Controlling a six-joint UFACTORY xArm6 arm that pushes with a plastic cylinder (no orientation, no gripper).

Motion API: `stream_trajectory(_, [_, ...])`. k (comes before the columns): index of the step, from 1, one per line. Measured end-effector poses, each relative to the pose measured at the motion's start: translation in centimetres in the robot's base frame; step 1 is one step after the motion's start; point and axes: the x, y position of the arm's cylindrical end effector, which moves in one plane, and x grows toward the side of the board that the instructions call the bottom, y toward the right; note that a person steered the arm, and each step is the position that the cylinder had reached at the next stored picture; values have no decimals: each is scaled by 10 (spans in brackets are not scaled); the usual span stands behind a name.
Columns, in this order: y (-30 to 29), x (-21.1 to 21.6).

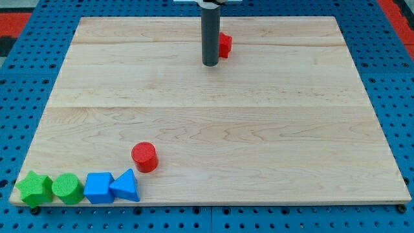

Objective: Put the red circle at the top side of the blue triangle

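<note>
The red circle (144, 156) is a short cylinder near the view's bottom left. The blue triangle (126, 186) lies just below and left of it, apart by a small gap, at the board's bottom edge. My tip (209, 64) is far off near the view's top centre, touching or nearly touching the left side of another red block (224, 44), partly hidden behind the rod.
A row along the bottom left edge: a green star (33, 188), a green circle (66, 188) and a blue block (98, 187) touching the blue triangle. The wooden board (259, 129) lies on a blue pegboard.
</note>
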Motion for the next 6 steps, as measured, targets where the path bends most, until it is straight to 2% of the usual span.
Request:
stream_trajectory(1, [35, -15])
stream_trajectory(2, [35, -37])
stream_trajectory(3, [53, -36])
stream_trajectory(4, [77, 80])
stream_trajectory(5, [54, 170])
stream_trajectory(6, [21, 210])
